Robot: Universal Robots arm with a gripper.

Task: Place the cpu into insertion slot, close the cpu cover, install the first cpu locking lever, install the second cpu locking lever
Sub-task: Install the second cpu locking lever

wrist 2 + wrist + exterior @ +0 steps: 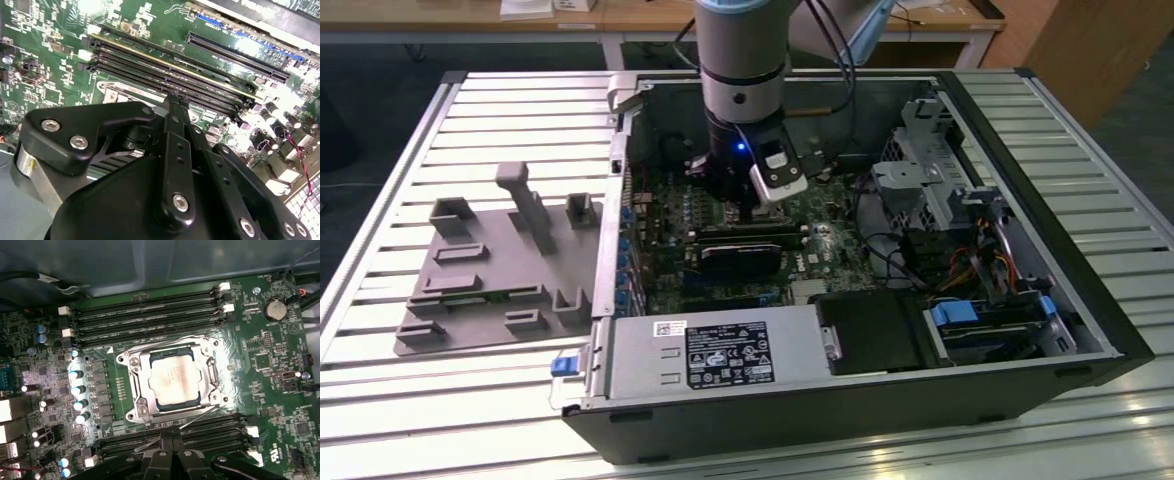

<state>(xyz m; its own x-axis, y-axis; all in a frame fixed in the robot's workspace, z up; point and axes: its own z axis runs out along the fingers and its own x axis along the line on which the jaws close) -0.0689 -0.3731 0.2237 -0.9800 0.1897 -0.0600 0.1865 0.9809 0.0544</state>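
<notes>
Cpu (pixel 172 377) just beyond hand (pixel 172 450)

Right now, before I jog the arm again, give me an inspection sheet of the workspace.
Surface: slatted metal table carrying an open PC case.
Job's things: cpu lies in the slot; cover is down around the chip; a thin lever angles out beside the socket, whether latched cannot be told.
Clutter: grey fixture tray on the table at the exterior view's left.
Gripper: gripper hangs over the memory slots next to the socket, holding nothing that can be seen.
Cables: bundle by the drive bays, at the exterior view's right.
Surroundings: workbenches behind the table.
</notes>
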